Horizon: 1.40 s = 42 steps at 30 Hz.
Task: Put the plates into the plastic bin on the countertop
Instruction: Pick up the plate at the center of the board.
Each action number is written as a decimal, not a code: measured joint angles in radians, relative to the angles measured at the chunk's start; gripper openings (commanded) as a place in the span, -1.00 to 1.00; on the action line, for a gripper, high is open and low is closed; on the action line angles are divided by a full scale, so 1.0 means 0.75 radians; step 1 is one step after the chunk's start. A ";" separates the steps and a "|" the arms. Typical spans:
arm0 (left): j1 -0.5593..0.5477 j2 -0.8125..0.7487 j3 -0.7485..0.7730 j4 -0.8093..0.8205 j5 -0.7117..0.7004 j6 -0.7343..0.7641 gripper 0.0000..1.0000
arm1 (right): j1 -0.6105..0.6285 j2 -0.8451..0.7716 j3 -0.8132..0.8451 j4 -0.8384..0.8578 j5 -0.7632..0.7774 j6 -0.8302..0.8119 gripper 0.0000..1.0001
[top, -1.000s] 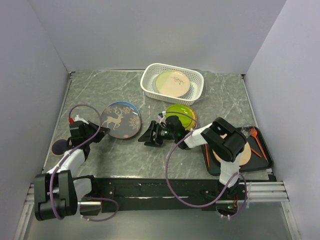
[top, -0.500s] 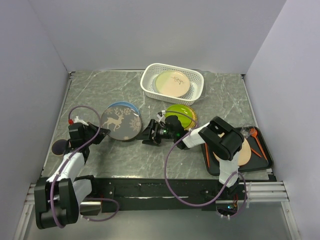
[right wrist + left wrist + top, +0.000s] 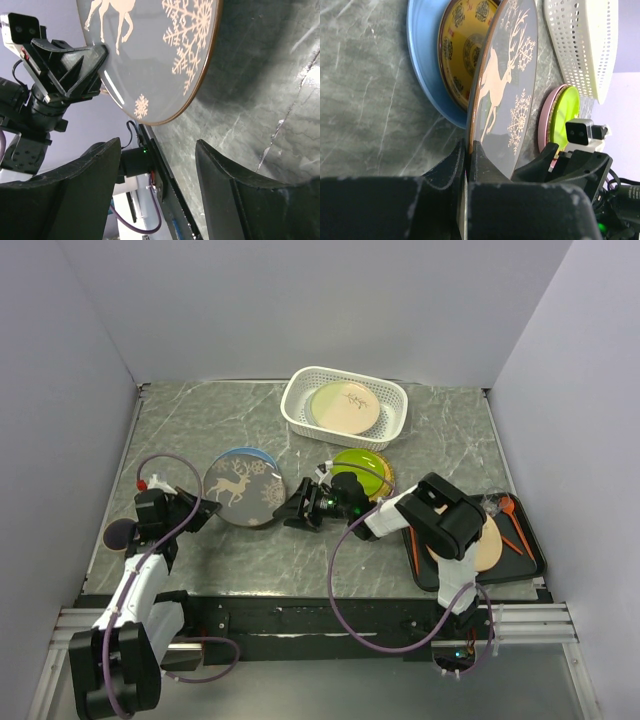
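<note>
Deer plate (image 3: 243, 489) rim nearer right claw (image 3: 290, 512)

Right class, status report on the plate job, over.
Left tool shut on deer plate rim, plate tilted up over blue plate. Right tool open beside it. Bin holds cream plate.

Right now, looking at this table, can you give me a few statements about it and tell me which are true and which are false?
1. The left tool is clamped on the rim of the deer plate. True.
2. The right tool is shut on the green plate. False: it is open, holds nothing and points at the deer plate.
3. The white basket has nothing in it. False: a cream plate lies inside.
4. The deer plate is tilted up off a blue plate. True.
</note>
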 measured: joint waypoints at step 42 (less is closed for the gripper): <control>0.000 -0.117 -0.040 -0.043 0.231 0.034 -0.98 | -0.002 0.094 0.000 0.140 -0.002 0.104 0.17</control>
